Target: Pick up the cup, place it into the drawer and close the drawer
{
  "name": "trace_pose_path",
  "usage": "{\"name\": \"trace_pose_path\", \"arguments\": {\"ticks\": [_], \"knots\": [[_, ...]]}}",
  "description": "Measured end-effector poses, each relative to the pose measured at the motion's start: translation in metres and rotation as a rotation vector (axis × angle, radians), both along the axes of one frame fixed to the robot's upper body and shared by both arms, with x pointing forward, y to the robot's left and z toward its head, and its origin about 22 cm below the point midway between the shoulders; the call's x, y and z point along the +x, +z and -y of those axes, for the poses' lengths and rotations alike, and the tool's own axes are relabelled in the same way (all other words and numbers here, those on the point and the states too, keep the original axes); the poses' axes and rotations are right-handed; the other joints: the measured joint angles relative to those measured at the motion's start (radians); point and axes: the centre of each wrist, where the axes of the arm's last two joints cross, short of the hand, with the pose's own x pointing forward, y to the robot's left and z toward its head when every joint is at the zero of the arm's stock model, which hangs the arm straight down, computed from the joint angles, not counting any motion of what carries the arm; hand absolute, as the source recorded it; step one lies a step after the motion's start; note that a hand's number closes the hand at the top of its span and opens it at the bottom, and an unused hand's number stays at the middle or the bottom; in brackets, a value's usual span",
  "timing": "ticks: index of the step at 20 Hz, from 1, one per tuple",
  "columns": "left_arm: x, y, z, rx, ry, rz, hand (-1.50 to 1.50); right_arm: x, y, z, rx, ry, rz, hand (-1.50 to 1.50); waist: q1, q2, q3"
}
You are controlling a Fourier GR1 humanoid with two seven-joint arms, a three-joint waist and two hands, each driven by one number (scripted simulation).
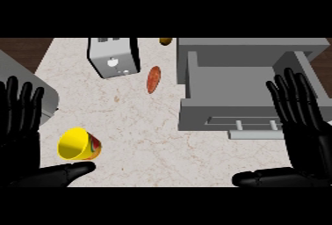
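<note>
A yellow cup [79, 144] with a red and green pattern stands upright on the marble counter [136, 127] at the lower left, its mouth facing up. My left hand [19, 132] stands open just left of the cup, fingers straight up, thumb stretched out below it without touching. The grey drawer [240, 83] is pulled open at the right, its handle [256, 125] facing me. My right hand [304, 127] is open over the drawer's front right corner, fingers straight, holding nothing.
A grey toaster [113, 57] stands at the back, left of centre. A reddish-brown oblong food item [153, 79] lies between toaster and drawer, and a small brown item [165, 41] sits at the counter's far edge. A grey appliance [39, 94] fills the left side.
</note>
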Motion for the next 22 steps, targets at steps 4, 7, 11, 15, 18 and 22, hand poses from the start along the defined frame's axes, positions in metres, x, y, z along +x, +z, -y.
{"name": "trace_pose_path", "arguments": {"ticks": [4, 7, 11, 15, 18, 22], "knots": [[-0.001, 0.001, -0.001, 0.0, 0.01, -0.016, -1.5, 0.007, 0.002, 0.004, 0.008, 0.003, -0.005, -1.5, 0.0, 0.0, 0.0], [0.005, -0.006, 0.0, 0.0, 0.023, -0.032, -1.5, 0.011, 0.004, 0.007, 0.008, 0.005, -0.003, -1.5, 0.0, 0.0, 0.0], [0.002, -0.013, -0.003, -0.006, 0.036, -0.051, -1.5, 0.007, 0.005, 0.011, 0.009, -0.001, 0.002, -1.5, 0.0, 0.0, 0.0], [-0.001, -0.023, -0.014, -0.005, 0.056, -0.08, -1.5, 0.004, 0.008, 0.008, 0.009, -0.004, 0.003, -1.5, 0.0, 0.0, 0.0], [-0.005, -0.038, -0.016, -0.01, 0.068, -0.109, -1.5, 0.005, 0.005, 0.003, 0.007, -0.002, 0.005, -1.5, 0.001, 0.0, 0.0], [-0.008, -0.053, -0.026, -0.013, 0.092, -0.152, -1.5, 0.001, 0.012, 0.012, 0.0, -0.006, 0.012, -1.5, 0.0, 0.0, 0.0]]}}
